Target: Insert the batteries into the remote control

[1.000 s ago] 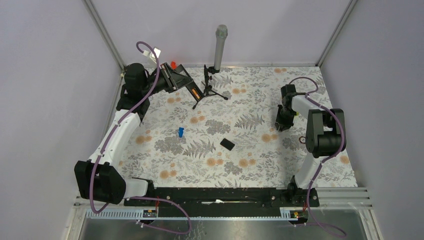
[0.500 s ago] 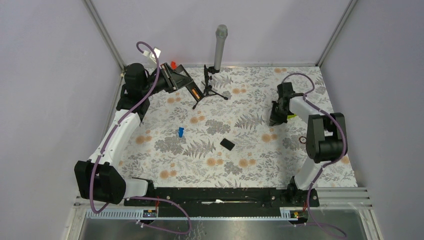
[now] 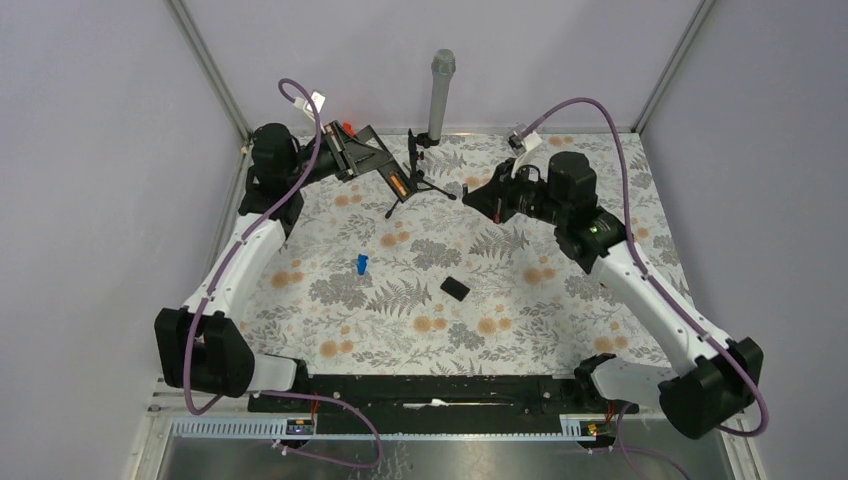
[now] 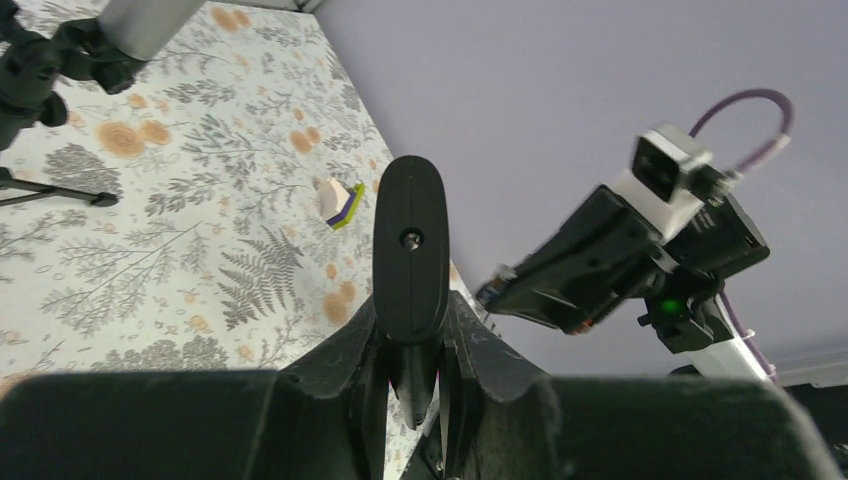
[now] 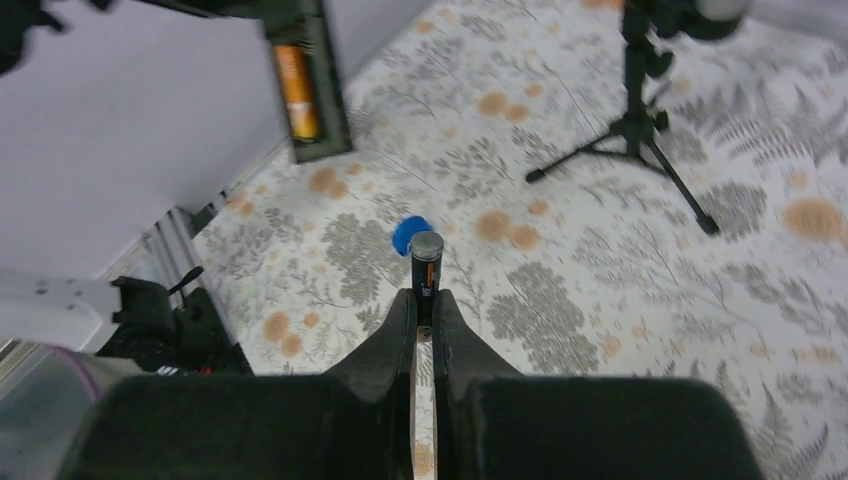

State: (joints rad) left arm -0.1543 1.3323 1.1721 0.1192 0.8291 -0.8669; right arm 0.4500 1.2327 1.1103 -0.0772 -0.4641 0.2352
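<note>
A small square black cover plate (image 3: 455, 288) lies on the floral tabletop (image 3: 500, 330). Farther off, the right gripper (image 5: 424, 300) holds a stubby cylindrical battery (image 5: 427, 268) pinched in its jaws, above the tabletop. Farthest, the jaws of the left gripper (image 4: 412, 340) clamp the slim black remote control (image 4: 410, 250), with an orange battery (image 5: 299, 90) seated in its open bay.

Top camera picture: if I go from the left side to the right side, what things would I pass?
Blue piece → remote control → microphone → right arm.
</note>
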